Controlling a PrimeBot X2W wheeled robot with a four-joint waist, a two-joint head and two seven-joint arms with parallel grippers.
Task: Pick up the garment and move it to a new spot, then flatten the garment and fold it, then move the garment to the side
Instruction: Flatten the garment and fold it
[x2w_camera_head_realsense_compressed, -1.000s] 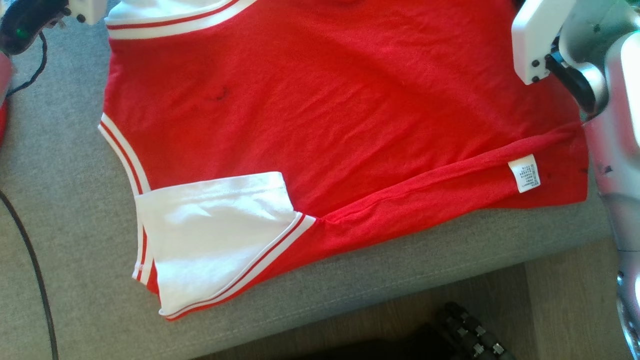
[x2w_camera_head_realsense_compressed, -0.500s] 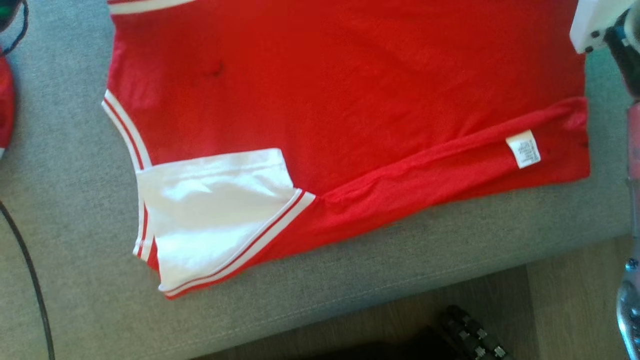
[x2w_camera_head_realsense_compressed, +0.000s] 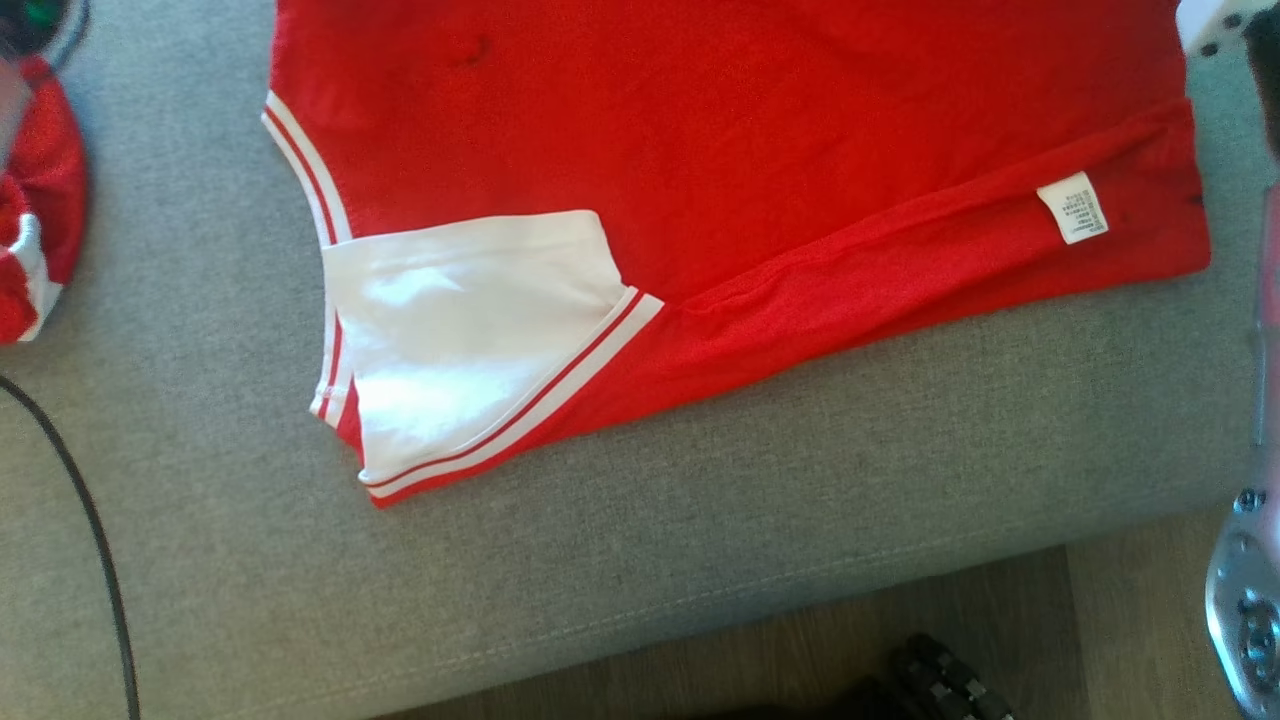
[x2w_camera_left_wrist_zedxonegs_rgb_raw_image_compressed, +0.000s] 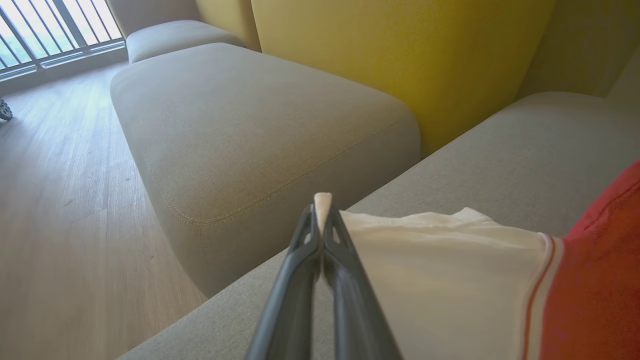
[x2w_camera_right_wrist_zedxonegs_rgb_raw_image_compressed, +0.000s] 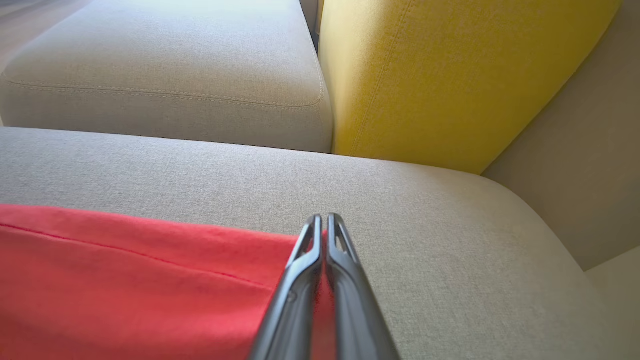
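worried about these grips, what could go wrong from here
The left jaws pinch only the tip of the red fabric shirt's white sleeve, which may slip out. The right jaws bite the red hem right at its edge. The shirt's near fold lies close to the grey sofa cushion's front edge and could slide off.

The garment (x2w_camera_head_realsense_compressed: 750, 150) lies spread on the seat cushion (x2w_camera_head_realsense_compressed: 700, 520), across the upper middle and upper right of the head view. Its sleeve (x2w_camera_head_realsense_compressed: 470, 340) lies at centre left, and a label (x2w_camera_head_realsense_compressed: 1072, 208) sits near the garment's right edge. A bundle of cloth (x2w_camera_head_realsense_compressed: 40, 200) lies well apart at the upper left, with a cable (x2w_camera_head_realsense_compressed: 95, 530) below it. The floor (x2w_camera_head_realsense_compressed: 850, 640) runs along the bottom.

In the left wrist view the left end effector (x2w_camera_left_wrist_zedxonegs_rgb_raw_image_compressed: 322, 210) pinches an edge of the garment at centre, with another cushion (x2w_camera_left_wrist_zedxonegs_rgb_raw_image_compressed: 250, 125) beyond it. In the right wrist view the right end effector (x2w_camera_right_wrist_zedxonegs_rgb_raw_image_compressed: 324, 225) is closed on the garment's corner at lower centre, with a backrest (x2w_camera_right_wrist_zedxonegs_rgb_raw_image_compressed: 450, 75) at the upper right.
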